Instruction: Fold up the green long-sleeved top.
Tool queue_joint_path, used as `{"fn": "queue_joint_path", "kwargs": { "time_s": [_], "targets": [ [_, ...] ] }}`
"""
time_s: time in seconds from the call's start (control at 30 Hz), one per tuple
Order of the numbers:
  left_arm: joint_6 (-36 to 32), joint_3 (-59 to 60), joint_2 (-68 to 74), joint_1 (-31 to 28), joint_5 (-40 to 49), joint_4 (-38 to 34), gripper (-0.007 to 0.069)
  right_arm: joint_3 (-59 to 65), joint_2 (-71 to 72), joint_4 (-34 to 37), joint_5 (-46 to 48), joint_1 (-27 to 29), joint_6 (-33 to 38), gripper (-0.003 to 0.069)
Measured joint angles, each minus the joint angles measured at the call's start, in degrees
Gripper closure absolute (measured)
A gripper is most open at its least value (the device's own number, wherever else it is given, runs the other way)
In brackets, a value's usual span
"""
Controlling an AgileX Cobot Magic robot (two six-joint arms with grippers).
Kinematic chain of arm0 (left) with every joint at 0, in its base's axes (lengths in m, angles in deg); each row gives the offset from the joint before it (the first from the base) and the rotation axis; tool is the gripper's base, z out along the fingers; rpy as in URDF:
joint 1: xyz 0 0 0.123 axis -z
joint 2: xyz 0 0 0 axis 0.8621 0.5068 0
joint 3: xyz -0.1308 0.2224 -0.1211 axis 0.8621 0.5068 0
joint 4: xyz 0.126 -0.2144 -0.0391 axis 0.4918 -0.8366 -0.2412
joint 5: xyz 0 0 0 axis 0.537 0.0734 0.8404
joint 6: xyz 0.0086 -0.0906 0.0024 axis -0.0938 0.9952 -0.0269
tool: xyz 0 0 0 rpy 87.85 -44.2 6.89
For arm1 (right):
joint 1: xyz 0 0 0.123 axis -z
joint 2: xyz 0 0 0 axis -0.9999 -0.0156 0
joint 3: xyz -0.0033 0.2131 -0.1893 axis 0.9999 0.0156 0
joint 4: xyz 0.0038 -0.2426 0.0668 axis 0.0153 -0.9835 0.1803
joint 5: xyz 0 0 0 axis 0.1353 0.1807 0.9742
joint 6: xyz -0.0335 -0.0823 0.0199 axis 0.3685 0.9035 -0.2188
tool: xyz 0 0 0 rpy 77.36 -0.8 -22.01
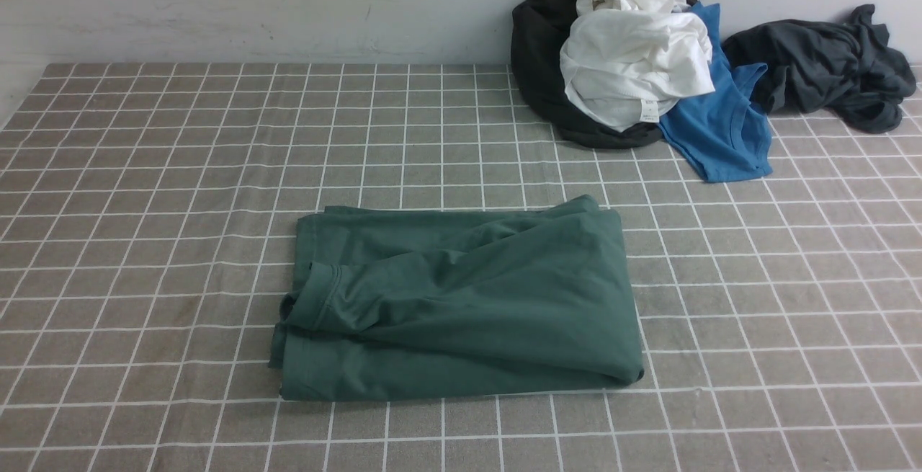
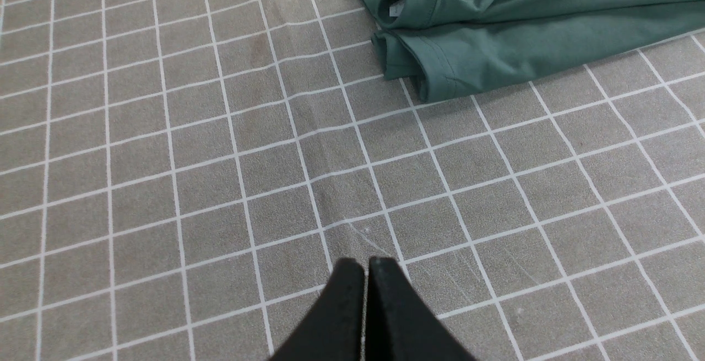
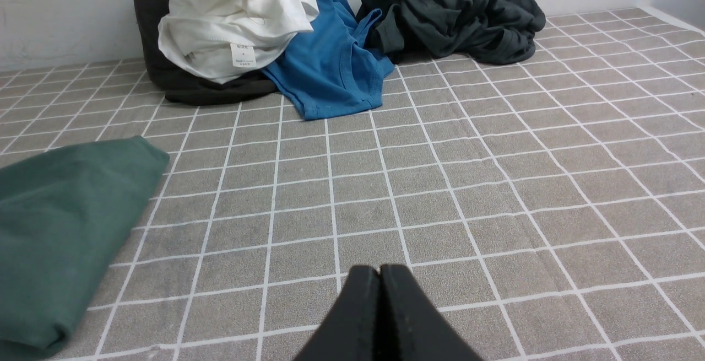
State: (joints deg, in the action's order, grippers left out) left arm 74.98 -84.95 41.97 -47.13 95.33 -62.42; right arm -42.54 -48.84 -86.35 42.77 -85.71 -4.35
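The green long-sleeved top [image 1: 461, 299] lies folded into a compact rectangle on the checked cloth, near the front middle of the table. A cuffed sleeve end shows at its left side. The left wrist view catches its corner [image 2: 495, 25] with layered hems and a small white label. In the right wrist view its edge [image 3: 60, 229] fills one side. Neither arm shows in the front view. My left gripper [image 2: 366, 264] is shut and empty above bare cloth, apart from the top. My right gripper [image 3: 380, 270] is also shut and empty, off to the top's right.
At the back right against the wall sits a heap of clothes: a white garment [image 1: 634, 61] over a black one [image 1: 540, 47], a bright blue T-shirt [image 1: 720, 126], and a dark grey garment [image 1: 828, 68] further right. The grey checked tablecloth [image 1: 144, 169] covers the table.
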Motion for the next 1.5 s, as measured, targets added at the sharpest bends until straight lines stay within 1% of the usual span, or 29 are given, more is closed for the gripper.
{"fn": "queue_joint_path", "kwargs": {
  "time_s": [0.47,0.73,1.27,1.37,1.5],
  "targets": [
    [0.0,0.3,0.0,0.0,0.0,0.0,0.0631,0.0,0.0,-0.1,0.0,0.0,0.0,0.0673],
    [0.0,5.6,0.0,0.0,-0.3,0.0,0.0631,0.0,0.0,-0.2,0.1,0.0,-0.1,0.0673],
    [0.3,5.7,0.0,0.0,-0.4,0.3,0.0631,0.0,0.0,-0.2,0.1,0.0,-0.2,0.0673],
    [0.6,5.7,0.0,-0.8,-0.6,0.2,0.0631,0.0,0.0,-0.2,0.1,0.0,-0.2,0.0673],
    [0.6,4.9,-1.6,-4.8,-2.2,-1.0,0.0631,0.0,0.0,-0.2,0.1,0.0,-0.2,0.0673]
  ]
}}
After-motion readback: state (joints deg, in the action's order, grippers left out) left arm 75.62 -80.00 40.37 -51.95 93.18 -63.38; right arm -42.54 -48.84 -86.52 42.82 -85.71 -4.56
